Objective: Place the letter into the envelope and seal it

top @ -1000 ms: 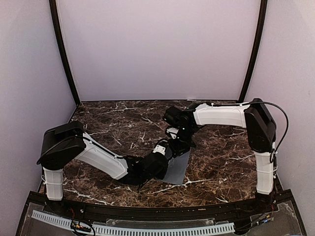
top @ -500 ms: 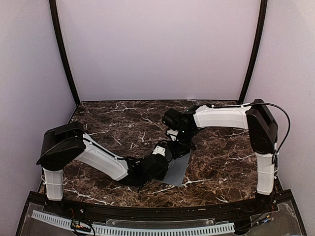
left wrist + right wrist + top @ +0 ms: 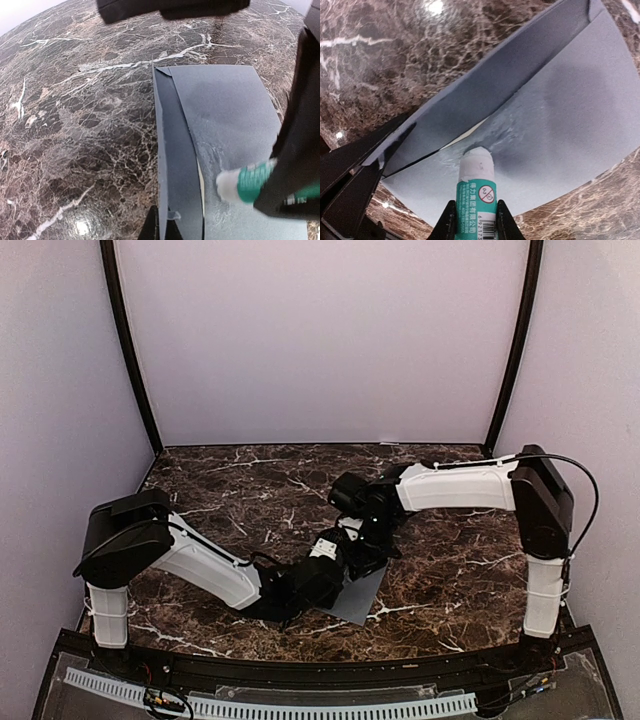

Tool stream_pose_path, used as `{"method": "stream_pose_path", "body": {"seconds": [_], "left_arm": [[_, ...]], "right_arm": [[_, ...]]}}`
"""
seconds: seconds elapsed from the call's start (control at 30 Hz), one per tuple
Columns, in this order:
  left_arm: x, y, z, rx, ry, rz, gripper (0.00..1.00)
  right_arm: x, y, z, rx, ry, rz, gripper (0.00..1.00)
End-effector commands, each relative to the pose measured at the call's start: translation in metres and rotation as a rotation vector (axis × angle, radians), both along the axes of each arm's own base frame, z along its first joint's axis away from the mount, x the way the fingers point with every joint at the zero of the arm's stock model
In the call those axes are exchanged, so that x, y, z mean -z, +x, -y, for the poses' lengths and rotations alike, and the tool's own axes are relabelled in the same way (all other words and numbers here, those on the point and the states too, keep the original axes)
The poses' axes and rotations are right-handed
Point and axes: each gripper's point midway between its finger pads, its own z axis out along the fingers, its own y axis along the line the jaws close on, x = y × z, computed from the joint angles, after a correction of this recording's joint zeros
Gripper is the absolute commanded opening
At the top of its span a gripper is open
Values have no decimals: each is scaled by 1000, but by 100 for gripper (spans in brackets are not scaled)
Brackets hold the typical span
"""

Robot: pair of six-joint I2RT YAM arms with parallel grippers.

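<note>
directly under r tool's [image 3: 476, 218] glue stick [image 3: 476, 192] lies envelope [image 3: 560, 115].

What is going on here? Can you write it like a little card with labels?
Surface: dark brown marble table
Envelope: flat blue-grey paper envelope lying on the table, flap lifted
Letter: tan sheet, only a pale sliver shows under the flap
Glue: white-and-green glue stick, tip on the envelope beside the flap
Left gripper: shut on the flap's edge
Right gripper: shut on the glue stick
</note>
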Motion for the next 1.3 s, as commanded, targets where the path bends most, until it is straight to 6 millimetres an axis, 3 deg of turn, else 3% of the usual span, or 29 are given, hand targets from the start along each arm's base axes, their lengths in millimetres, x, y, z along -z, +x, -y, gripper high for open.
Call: {"method": "stream_pose_path", "body": {"seconds": [0.0, 0.13, 0.3, 0.5, 0.77, 0.93, 1.27], "left_arm": [[1, 0, 1, 12, 20, -9, 0], [1, -1, 3, 18, 18, -11, 0], [1, -1, 3, 22, 21, -11, 0], [1, -1, 3, 27, 21, -13, 0], [1, -1, 3, 29, 25, -11, 0], [1, -2, 4, 30, 23, -11, 0], [1, -2, 4, 32, 22, -13, 0]], "right_arm": [[5, -40, -20, -52, 87, -130, 0], [7, -39, -20, -57, 83, -119, 0], [18, -28, -4, -38, -7, -70, 0], [23, -1, 19, 0, -120, 13, 0], [30, 28, 28, 23, -166, 65, 0], [35, 43, 30, 38, -158, 71, 0], [31, 61, 13, 42, -67, 83, 0]]}}
